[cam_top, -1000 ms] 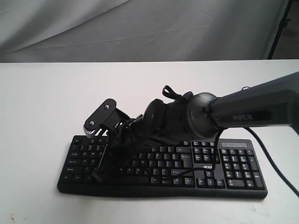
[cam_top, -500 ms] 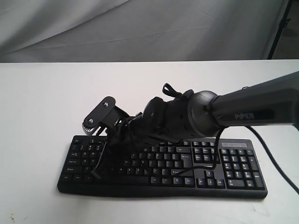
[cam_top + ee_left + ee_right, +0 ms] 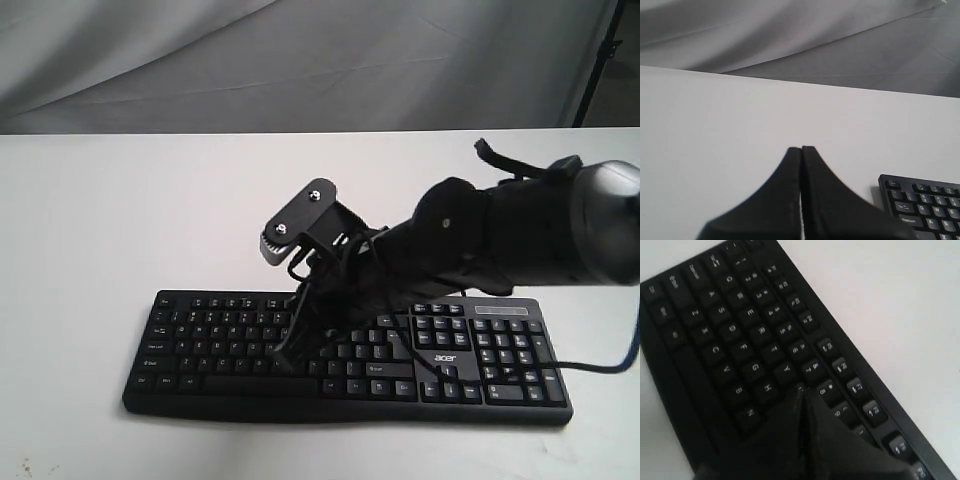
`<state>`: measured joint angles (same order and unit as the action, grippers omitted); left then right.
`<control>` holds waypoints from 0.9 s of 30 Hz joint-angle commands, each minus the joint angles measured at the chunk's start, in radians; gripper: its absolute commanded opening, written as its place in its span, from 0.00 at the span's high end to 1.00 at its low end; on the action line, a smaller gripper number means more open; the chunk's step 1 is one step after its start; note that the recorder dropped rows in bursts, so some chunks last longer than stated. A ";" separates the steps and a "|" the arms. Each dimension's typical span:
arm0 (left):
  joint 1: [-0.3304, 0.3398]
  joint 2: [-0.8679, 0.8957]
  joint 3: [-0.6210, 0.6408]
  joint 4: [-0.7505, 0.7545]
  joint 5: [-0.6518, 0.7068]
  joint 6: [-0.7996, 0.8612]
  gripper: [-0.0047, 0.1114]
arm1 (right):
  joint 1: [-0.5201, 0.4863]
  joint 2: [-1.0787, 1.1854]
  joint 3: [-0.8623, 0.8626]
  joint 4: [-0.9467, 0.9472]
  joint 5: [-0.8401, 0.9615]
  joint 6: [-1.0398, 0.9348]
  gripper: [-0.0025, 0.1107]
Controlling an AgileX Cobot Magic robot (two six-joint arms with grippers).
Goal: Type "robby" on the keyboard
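The black keyboard (image 3: pixel 200 340) with white legends and an "acer" logo lies on the white table near its front edge. My right gripper (image 3: pixel 284 353) reaches across it from the right, shut and empty. Its tip is raised a little above the middle letter keys. In the right wrist view the shut fingertips (image 3: pixel 799 392) sit by the Y, H, 7 and 8 keys of the keyboard (image 3: pixel 730 340). My left gripper (image 3: pixel 801 149) is shut over bare table, left of the keyboard's corner (image 3: pixel 925 200). It is out of the exterior view.
The white table (image 3: pixel 120 200) stretches behind and left of the keyboard. A grey cloth backdrop (image 3: pixel 300 60) hangs at the back. A black cable (image 3: pixel 600 365) loops off the right arm at the right, and a dark stand leg (image 3: pixel 600 60) is at the upper right.
My right arm has swung to the right along the keyboard. Its shut tip has gone from the left letter keys to the middle ones.
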<state>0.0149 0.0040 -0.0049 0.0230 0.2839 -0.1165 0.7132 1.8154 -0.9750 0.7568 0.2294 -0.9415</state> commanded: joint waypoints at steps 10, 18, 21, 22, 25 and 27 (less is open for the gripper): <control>-0.003 -0.004 0.005 -0.009 -0.002 -0.005 0.96 | -0.006 0.042 0.066 -0.009 -0.123 0.001 0.98; -0.003 -0.004 0.005 -0.009 -0.002 -0.005 0.96 | -0.006 0.042 0.066 -0.013 -0.175 -0.003 0.98; -0.003 -0.004 0.005 -0.009 -0.002 -0.005 0.96 | -0.006 0.042 0.066 -0.013 -0.184 -0.003 0.98; -0.003 -0.004 0.005 -0.009 -0.002 -0.005 0.96 | -0.006 0.042 0.066 -0.013 -0.188 -0.003 0.98; -0.003 -0.004 0.005 -0.009 -0.002 -0.005 0.96 | -0.006 0.042 0.066 -0.013 -0.193 -0.003 0.98; -0.003 -0.004 0.005 -0.009 -0.002 -0.005 0.96 | -0.004 0.042 0.066 -0.013 -0.193 -0.003 0.98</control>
<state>0.0149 0.0040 -0.0049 0.0230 0.2839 -0.1165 0.7132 1.8571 -0.9119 0.7509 0.0473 -0.9415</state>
